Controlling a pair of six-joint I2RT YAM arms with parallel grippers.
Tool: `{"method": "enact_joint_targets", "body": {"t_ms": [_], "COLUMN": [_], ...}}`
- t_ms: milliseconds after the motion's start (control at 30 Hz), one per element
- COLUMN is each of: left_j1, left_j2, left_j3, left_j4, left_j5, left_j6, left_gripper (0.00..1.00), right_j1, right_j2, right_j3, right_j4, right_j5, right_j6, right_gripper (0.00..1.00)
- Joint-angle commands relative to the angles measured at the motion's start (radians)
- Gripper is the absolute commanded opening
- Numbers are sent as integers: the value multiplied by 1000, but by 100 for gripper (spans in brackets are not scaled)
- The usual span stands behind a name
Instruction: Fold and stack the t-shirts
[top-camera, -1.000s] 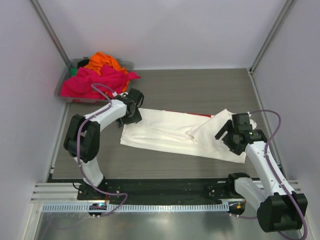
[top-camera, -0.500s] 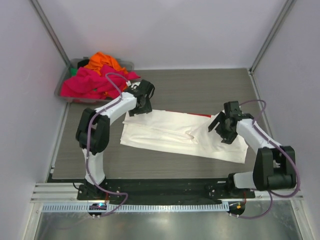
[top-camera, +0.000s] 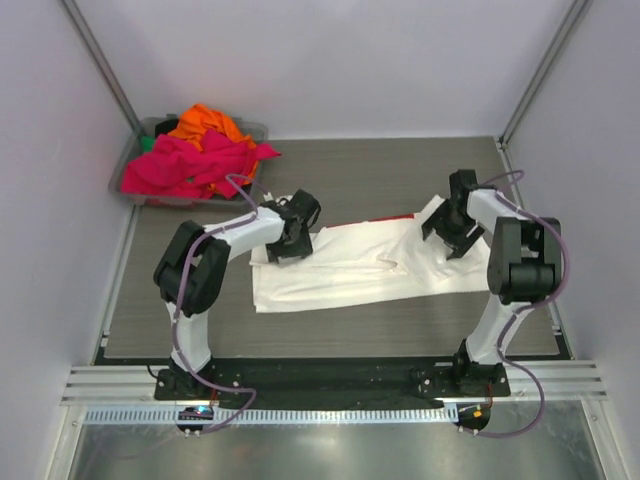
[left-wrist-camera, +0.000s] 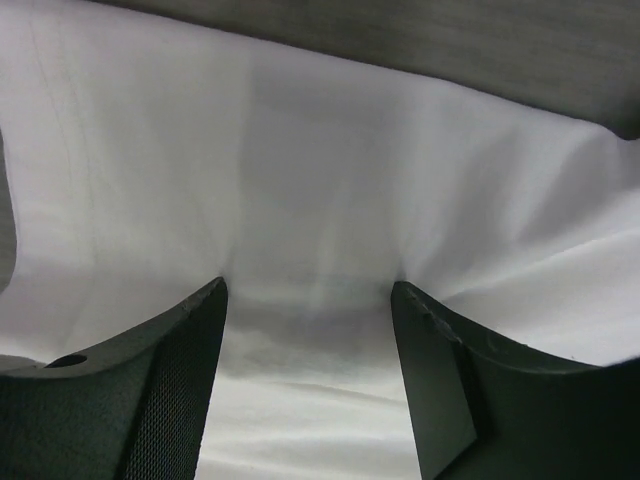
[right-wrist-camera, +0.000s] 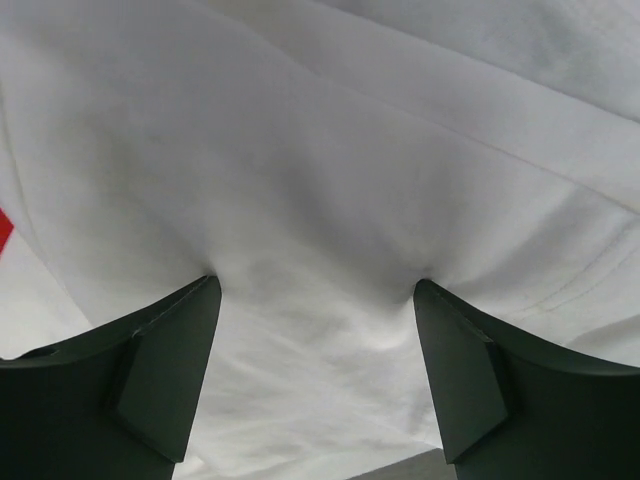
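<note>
Wrist views | left jaws wide, on white t-shirt (left-wrist-camera: 320, 180) | right jaws same

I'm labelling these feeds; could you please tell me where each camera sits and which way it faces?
Top external: above, behind the arms, facing down at table, white shirt and bin; left arm and right arm show.
Left wrist: on that wrist, facing down onto the white shirt; left fingers show.
Right wrist: on that wrist, facing down onto the white shirt; right fingers show.
Shared by all: the white shirt.
</note>
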Motion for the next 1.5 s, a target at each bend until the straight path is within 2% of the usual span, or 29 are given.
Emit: {"method": "enact_joint_targets", "body": {"t_ms": [0, 100, 133, 233, 300, 367, 467, 633, 767, 900, 1067, 1100, 1133, 1200, 1267, 1300, 1333, 1400, 1433, 1467], "left_j1": [-100, -187, -241, -360, -407, -460, -494, -496, -497, -502, -508, -508, -507, -488, -458, -444, -413, -401, -398, -399], "left_j2": [-54, -100, -107, -88, -72, -56, -44, -25, -51, -131, -268, -319, -344, -398, -473, -499, -556, -605, -631, -671], "left_j3": [-151, -270, -311, -321, -320, -305, -268, -256, -236, -138, -37, -15, -8, -1, -18, -55, -79, -157, -185, -213], "left_j4": [-33, 56, 114, 215, 304, 387, 392, 386, 366, 178, -56, -92, -161, -246, -268, -263, -255, -225, -213, -200], "left_j5": [128, 235, 261, 379, 482, 506, 478, 484, 474, 385, 199, 118, 83, 4, 1, 4, 16, 12, 9, 9], "left_j6": [-135, -244, -267, -372, -468, -521, -551, -545, -527, -469, -392, -384, -375, -357, -338, -328, -324, -324, -326, -332], "left_gripper": [68, 69, 69, 69, 68, 69, 69, 69, 70, 73, 82, 84, 92, 100, 100, 100, 100, 100, 100, 100], "right_j1": [-1, 21, 36, 134, 171, 211, 234, 239, 246, 245, 235, 234, 232, 232, 229, 231, 229, 228, 228, 228], "right_j2": [196, 357, 447, 573, 687, 758, 873, 957, 930, 859, 694, 660, 616, 466, 350, 215, 151, 13, -111, -170], "right_j3": [166, 367, 486, 668, 844, 1009, 1187, 1312, 1302, 1320, 1365, 1359, 1316, 1244, 1077, 1011, 868, 718, 568, 488], "right_j4": [132, 129, 132, 129, 129, 128, 117, 140, 175, 183, 186, 184, 184, 181, 166, 137, 117, 53, 27, 2], "right_j5": [9, -78, -129, -227, -252, -273, -275, -281, -281, -273, -275, -273, -249, -220, -136, -99, -61, 21, 35, 37], "right_j6": [-22, -37, -69, -123, -139, -154, -146, -116, -129, -139, -139, -142, -145, -155, -165, -171, -169, -162, -153, -143], "right_gripper": [84, 83, 82, 82, 83, 83, 84, 84, 83, 85, 88, 89, 89, 89, 89, 89, 89, 89, 89, 89]}}
